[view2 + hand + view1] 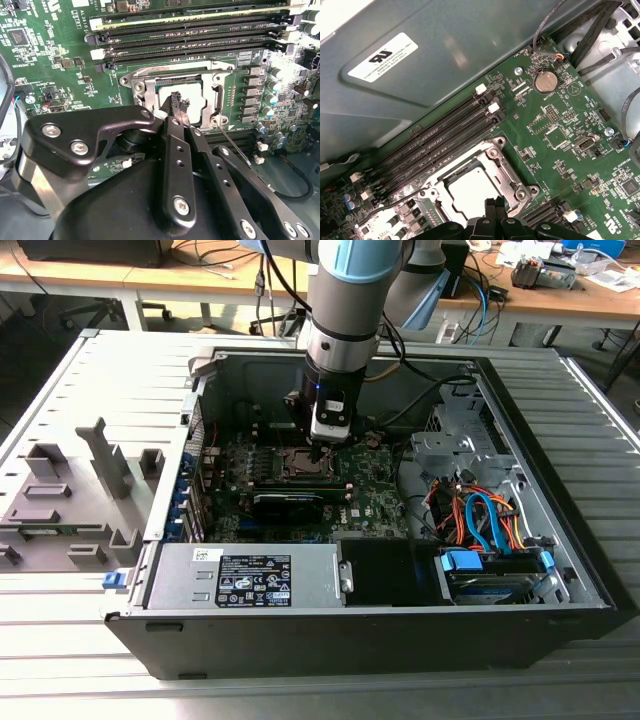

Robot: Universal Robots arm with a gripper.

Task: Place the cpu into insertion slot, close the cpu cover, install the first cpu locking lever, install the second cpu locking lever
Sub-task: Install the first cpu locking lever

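Silvery-grey, the cpu (194, 96) lies in the insertion slot (177, 80) beneath the flat-lying cpu cover (216, 92), one corner hidden by my claw (178, 104), its fingertips pinched together on nothing I can see. The white label (382, 57) on the grey case wall (470, 50) carries black print.

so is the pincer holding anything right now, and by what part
Nothing visibly held: the pincer is shut, its tips just over the cpu.

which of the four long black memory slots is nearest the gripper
The long black memory slot running right beside the silvery metal cpu cover, where the black gripper is; the other three lie beyond it, farther from the cover.
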